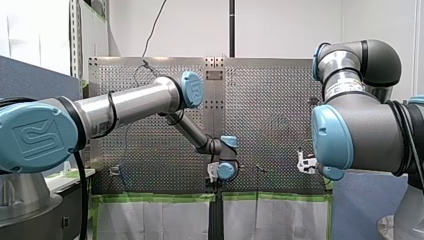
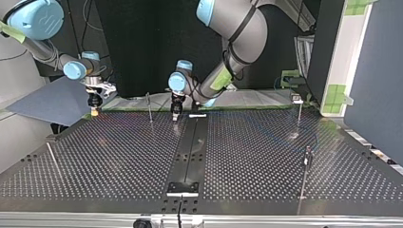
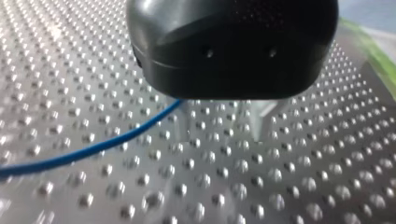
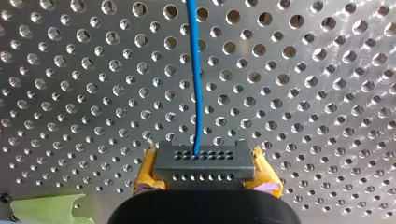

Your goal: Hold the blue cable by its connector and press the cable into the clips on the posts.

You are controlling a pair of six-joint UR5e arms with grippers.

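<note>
Yellow pads (image 4: 145, 170) of my right gripper (image 4: 205, 167) clamp the grey connector (image 4: 204, 156); the blue cable (image 4: 195, 70) runs straight ahead over the table (image 4: 303, 93). My left gripper (image 3: 224, 128) has its fingers (image 3: 186, 122) apart, the cable just beside one. In the top view both grippers sit at the table's far edge, thin posts (image 2: 148, 107) well apart.

The only mark I can make out is the raised UR logo (image 1: 39, 136) on the big blue joint cap (image 1: 20, 120), at the shoulder end of my left arm (image 1: 140, 102) and far back from the left gripper (image 2: 176, 113). A label (image 1: 345, 86) on the silver joint of my right arm (image 1: 370, 135), likewise well behind the right gripper (image 2: 95, 109), carries print too small to read.
</note>
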